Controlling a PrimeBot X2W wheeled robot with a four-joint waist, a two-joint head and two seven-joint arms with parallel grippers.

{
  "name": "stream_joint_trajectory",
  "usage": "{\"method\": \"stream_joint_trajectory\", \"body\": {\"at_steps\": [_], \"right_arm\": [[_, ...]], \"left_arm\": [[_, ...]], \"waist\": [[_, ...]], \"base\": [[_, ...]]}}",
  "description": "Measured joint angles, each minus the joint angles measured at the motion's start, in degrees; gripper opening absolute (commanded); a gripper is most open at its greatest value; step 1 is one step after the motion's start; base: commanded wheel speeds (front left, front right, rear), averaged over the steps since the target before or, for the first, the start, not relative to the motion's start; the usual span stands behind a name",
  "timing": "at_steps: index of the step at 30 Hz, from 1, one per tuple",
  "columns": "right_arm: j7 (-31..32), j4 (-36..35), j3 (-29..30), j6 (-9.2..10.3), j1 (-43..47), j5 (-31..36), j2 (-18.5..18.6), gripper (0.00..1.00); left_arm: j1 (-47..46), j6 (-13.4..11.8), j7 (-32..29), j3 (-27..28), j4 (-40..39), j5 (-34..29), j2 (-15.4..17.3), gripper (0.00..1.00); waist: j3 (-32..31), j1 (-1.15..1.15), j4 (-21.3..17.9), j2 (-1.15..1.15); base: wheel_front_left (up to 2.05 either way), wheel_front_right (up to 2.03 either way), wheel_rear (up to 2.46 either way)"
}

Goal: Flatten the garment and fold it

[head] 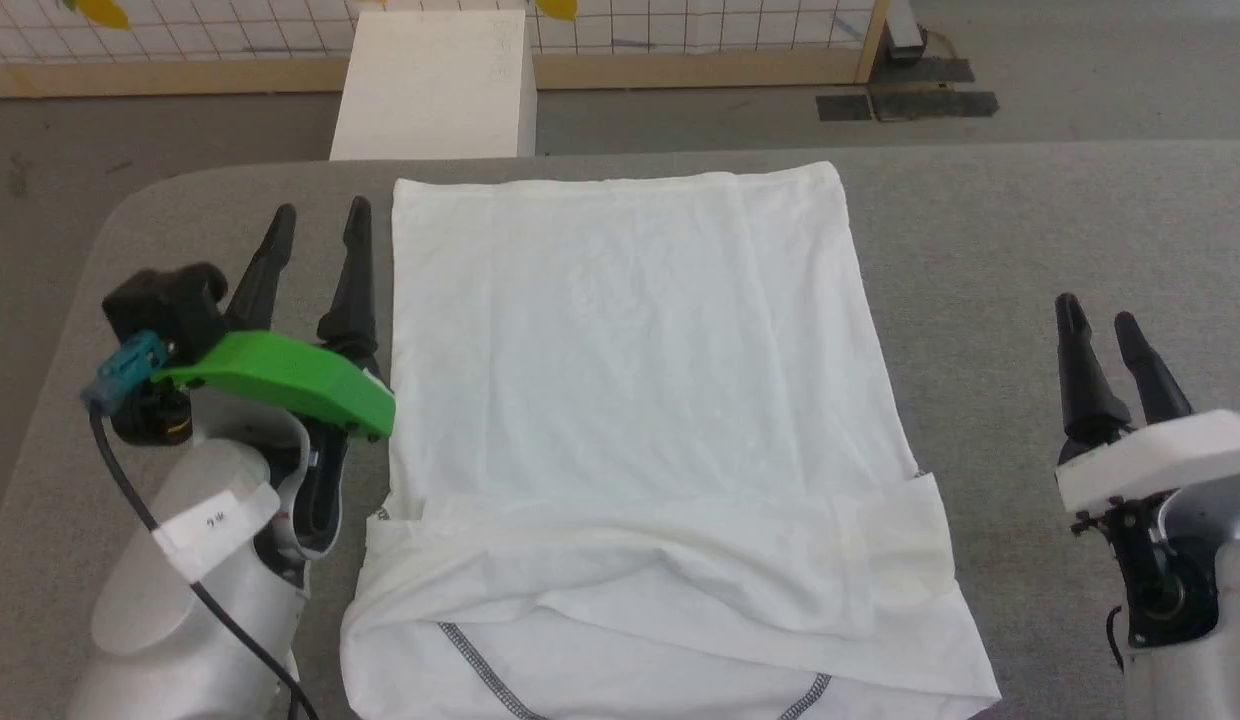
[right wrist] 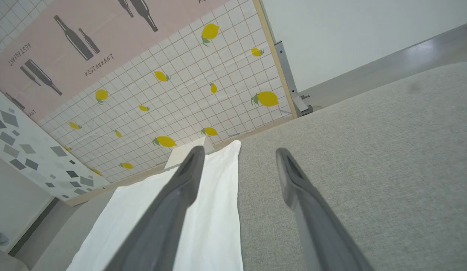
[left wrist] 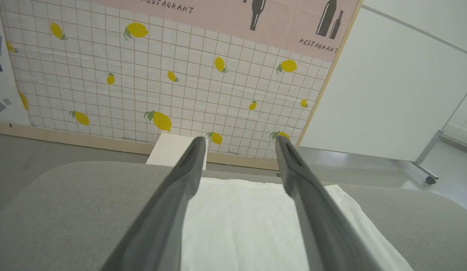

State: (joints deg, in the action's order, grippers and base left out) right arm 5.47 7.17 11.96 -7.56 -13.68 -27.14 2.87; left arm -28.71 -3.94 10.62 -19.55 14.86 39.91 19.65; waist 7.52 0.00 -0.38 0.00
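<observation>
1. In the centre of the head view, the white long-sleeved shirt (head: 630,400) lies on the grey table (head: 1030,220), long axis bottom to top (near end bunched).
2. The left gripper (head: 322,210), spread and empty, is just beside its left edge; the right gripper (head: 1095,312), also spread, stands well apart.
3. The pink poster (left wrist: 226,11) reads "RESTAURANT".

The garment (head: 630,350) is seen to be thin, soft white cloth, matt and faintly creased, its seams sewn in dark grey thread. The surface (head: 1030,230) is covered in grey woven fabric with a coarse, matt grain. The left pincer (head: 320,212) and right pincer (head: 1095,310) are finished in a dark matt material. A green cover (head: 290,375) of smooth plastic is mounted behind the left one.
</observation>
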Motion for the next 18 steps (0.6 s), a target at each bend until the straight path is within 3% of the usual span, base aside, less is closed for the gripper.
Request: {"method": "stream_joint_trajectory", "body": {"at_steps": [9,18], "right_arm": [[16.78,2.78,2.64,0.00,-16.20,7.31,1.52,1.00],[37.34,13.00,2.41,0.00,-39.04,19.47,5.33,1.00]], "left_arm": [[4.21,-2.69,4.07,5.70,-8.33,-5.00,-1.74,1.00],[4.03,-2.04,4.11,9.26,-15.06,-8.79,-4.90,1.00]], "waist": [[6.23,0.00,1.62,0.00],[15.42,0.01,4.38,0.00]], "base": [[0.00,0.00,0.00],[0.00,0.00,0.00]]}}
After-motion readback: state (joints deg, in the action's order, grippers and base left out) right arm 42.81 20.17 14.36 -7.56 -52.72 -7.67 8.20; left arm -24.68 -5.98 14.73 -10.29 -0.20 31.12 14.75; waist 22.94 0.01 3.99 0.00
